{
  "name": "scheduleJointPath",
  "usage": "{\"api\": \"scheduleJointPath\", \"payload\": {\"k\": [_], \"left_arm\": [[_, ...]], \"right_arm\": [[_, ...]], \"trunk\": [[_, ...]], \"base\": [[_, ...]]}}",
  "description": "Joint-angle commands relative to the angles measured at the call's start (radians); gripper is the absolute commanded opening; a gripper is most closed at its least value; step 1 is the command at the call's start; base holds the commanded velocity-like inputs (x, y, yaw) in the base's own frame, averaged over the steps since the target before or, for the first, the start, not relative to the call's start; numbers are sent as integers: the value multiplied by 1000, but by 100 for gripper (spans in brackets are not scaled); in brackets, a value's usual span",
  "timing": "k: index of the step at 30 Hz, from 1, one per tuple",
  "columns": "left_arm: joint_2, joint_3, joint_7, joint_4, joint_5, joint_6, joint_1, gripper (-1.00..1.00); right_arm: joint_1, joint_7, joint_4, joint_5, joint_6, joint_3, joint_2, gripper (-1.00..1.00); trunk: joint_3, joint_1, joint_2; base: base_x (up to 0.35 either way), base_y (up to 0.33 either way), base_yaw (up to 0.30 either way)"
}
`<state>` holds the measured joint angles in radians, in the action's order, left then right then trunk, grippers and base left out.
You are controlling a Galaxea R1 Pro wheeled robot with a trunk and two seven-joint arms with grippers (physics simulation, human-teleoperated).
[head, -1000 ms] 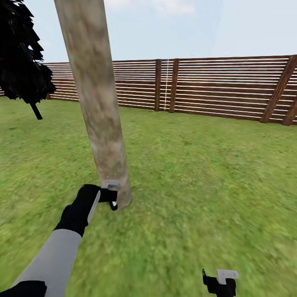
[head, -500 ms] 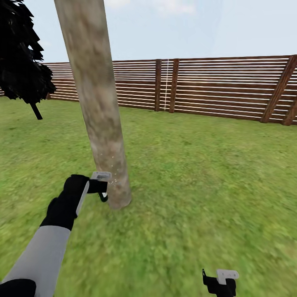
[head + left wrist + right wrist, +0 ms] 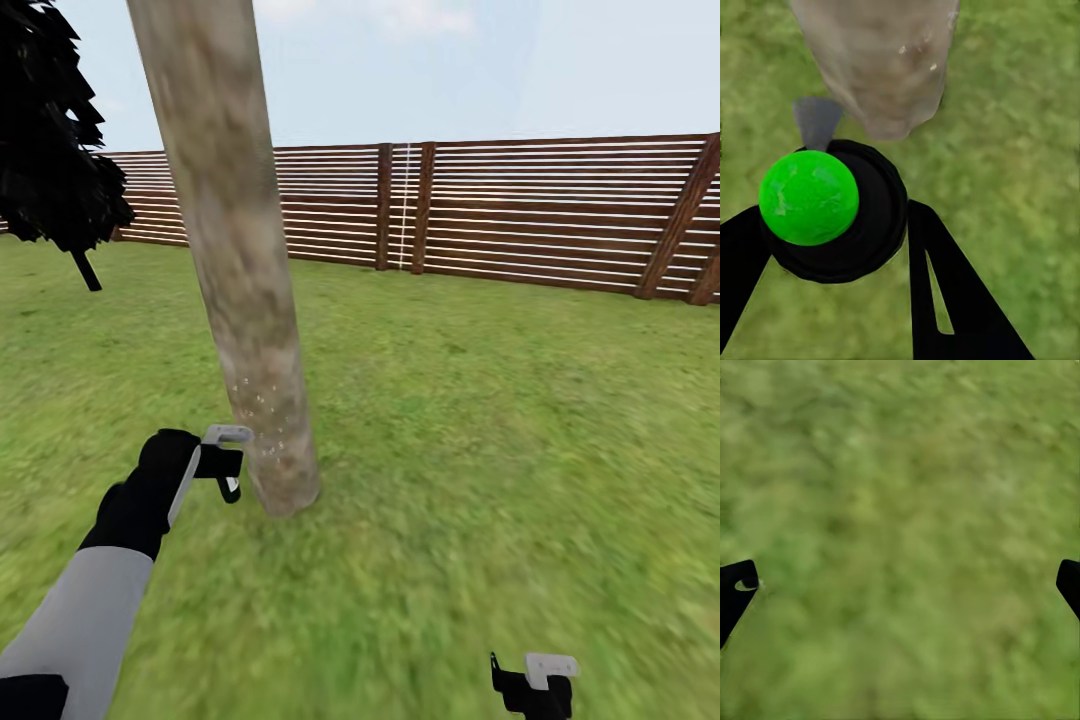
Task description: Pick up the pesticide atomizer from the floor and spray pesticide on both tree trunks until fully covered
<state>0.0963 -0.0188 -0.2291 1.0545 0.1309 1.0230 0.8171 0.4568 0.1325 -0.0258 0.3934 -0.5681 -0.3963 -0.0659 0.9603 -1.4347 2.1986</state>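
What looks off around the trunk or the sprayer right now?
Nothing stands out. The left gripper holds the sprayer beside the base of the tree trunk, and whitish specks dot the lower bark. The right gripper hangs open over plain grass.

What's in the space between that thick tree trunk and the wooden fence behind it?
In the head view, nothing but bare green lawn lies between the tree trunk and the slatted fence.

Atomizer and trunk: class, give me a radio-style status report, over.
Left gripper shut on atomizer, beside trunk base. Pesticide specks low on trunk. Right gripper open over grass. Nothing in the way.
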Motion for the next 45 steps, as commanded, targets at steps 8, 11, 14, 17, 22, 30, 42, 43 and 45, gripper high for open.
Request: {"api": "scheduleJointPath", "payload": {"k": [8,11,14,17,22,30,42,43,45], "left_arm": [[27,-3,-7,-25,17,-7,-43,-100],[20,1,-2,-68,16,-13,-64,-100],[19,-1,1,-103,18,-15,-67,-100],[19,-4,4,-105,18,-15,-67,-100],[19,-5,4,-105,18,-15,-67,-100],[18,-8,4,-86,15,-14,-67,-100],[-25,-32,5,-128,11,-78,-180,-100],[-24,-33,5,-123,10,-81,-186,-100],[-22,-34,5,-121,11,-82,-191,-100]], "right_arm": [[0,6,0,4,-1,-9,0,100],[0,6,0,4,-1,-9,0,100],[0,6,0,4,-1,-9,0,100],[0,6,0,4,-1,-9,0,100],[1,6,0,5,-1,-9,0,100],[0,6,-1,5,-1,-9,1,100],[1,6,-2,5,-1,-9,2,100],[1,6,-2,5,-1,-9,2,100],[0,6,-2,5,-1,-9,1,100]], "trunk": [[1,0,0],[1,0,0],[1,0,0],[1,0,0],[1,0,0],[1,0,0],[1,0,0],[1,0,0],[1,0,0]], "base": [[78,29,0],[0,0,0],[0,-19,147],[0,-257,49],[-111,-272,2],[-82,-272,40],[8,-272,63],[99,-273,0],[133,-268,0]]}}
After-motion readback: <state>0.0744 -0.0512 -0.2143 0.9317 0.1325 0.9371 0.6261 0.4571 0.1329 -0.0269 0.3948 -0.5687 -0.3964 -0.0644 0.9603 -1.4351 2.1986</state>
